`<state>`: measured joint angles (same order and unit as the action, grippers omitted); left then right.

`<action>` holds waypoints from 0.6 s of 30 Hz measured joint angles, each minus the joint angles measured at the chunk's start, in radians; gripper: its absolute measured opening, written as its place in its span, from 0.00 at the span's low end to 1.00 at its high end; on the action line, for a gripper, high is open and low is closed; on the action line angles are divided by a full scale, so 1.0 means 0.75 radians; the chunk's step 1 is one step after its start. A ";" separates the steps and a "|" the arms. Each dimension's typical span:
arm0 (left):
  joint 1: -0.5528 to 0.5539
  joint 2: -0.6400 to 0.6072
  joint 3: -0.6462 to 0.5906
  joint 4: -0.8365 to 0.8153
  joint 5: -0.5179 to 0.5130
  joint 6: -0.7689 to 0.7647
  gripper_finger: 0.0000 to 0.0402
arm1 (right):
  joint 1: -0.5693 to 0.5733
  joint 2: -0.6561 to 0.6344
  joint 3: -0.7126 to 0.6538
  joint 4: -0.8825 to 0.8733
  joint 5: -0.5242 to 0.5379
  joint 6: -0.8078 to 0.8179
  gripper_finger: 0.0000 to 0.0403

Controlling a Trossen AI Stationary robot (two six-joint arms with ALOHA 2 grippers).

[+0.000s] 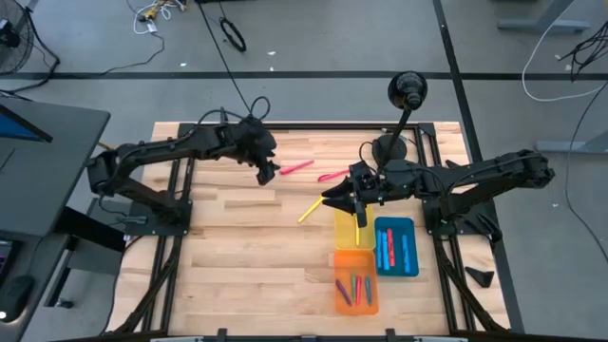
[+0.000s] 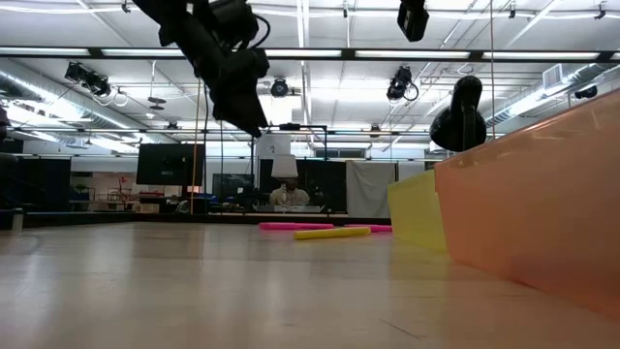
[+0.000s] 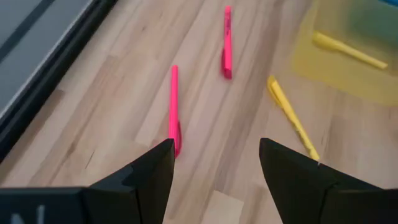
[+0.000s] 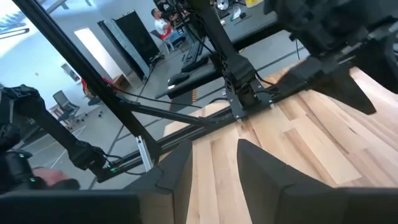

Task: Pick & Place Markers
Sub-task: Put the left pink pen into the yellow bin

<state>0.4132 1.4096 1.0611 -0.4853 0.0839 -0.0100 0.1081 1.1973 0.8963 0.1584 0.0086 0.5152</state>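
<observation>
Left gripper (image 3: 214, 163) hangs over the far side of the worktop (image 1: 237, 237), jaws apart and empty. The nearest pink marker (image 3: 173, 109) lies just ahead, long axis running away from the jaws. Right gripper (image 1: 350, 198) is over by the yellow tray (image 1: 344, 230); its jaws are part open and empty.

**Colours on and around the table**

Ahead of the black left gripper (image 3: 214, 165) we see two pink markers (image 3: 174, 106) and a yellow marker (image 3: 292, 118) on pale striped wood (image 1: 237, 247). Beside the dark right gripper (image 1: 353, 197) sit a translucent yellow tray (image 1: 347, 231), an orange tray (image 1: 366, 261) and a blue tray (image 1: 413, 249) holding red and blue sticks.
</observation>
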 joint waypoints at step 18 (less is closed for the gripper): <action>0.197 0.470 0.437 -0.244 0.011 0.205 0.59 | 0.000 0.001 0.000 0.035 0.002 -0.004 0.31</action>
<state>0.5612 1.7625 1.3887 -0.6680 0.0918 0.1435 0.1081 1.1976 0.8963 0.1848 0.0101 0.5122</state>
